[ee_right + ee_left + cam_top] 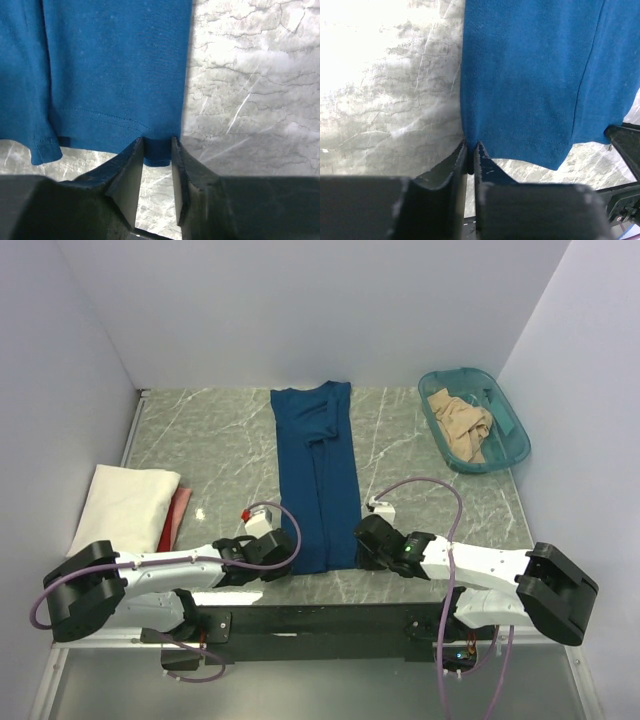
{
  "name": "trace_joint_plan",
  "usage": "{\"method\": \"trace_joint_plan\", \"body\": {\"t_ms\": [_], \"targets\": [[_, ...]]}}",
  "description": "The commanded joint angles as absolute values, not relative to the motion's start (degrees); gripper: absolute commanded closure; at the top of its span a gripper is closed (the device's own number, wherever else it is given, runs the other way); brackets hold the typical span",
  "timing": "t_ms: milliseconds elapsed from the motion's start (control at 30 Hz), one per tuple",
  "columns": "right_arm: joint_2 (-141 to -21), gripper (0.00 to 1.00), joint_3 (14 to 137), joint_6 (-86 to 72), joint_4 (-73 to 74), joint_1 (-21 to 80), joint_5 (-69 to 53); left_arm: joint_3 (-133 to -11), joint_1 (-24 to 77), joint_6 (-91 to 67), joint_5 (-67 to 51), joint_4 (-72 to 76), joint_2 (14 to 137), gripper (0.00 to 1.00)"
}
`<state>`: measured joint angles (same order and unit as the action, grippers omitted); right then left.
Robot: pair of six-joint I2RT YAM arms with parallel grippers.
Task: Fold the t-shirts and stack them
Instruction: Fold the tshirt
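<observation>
A blue t-shirt [318,480] lies on the marble table as a long narrow strip, collar at the far end. My left gripper [285,552] is at its near left hem corner; in the left wrist view the jaws [470,147] are pinched tight on the hem of the shirt [535,75]. My right gripper [362,540] is at the near right hem corner; its jaws [155,145] hold a tuck of the hem of the shirt [110,65] between them. A folded cream-white t-shirt [125,505] lies at the left. A tan-beige t-shirt [462,430] is crumpled in the tub.
A teal translucent tub [515,435] stands at the far right corner. A red item [175,520] sticks out from under the cream shirt's right edge. White walls enclose the table on three sides.
</observation>
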<state>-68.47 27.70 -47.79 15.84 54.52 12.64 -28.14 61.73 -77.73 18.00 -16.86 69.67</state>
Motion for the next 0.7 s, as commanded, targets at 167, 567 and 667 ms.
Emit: {"method": "trace_joint_plan", "body": {"t_ms": [167, 567, 667], "targets": [[-67.2, 0.95, 26.1, -48.9, 14.8, 54.9, 13.8, -29.8, 62.7, -79.7, 19.3, -20.0, 67.1, 0.99], [-57.2, 1.00, 23.5, -50.4, 20.6, 55.0, 13.7, -26.3, 63.0, -82.3, 18.0, -23.0, 58.7, 0.99], [-55.5, 1.00, 22.2, -50.9, 19.5, 55.0, 12.6, -25.4, 63.4, -82.4, 17.3, -22.6, 58.3, 0.99]]}}
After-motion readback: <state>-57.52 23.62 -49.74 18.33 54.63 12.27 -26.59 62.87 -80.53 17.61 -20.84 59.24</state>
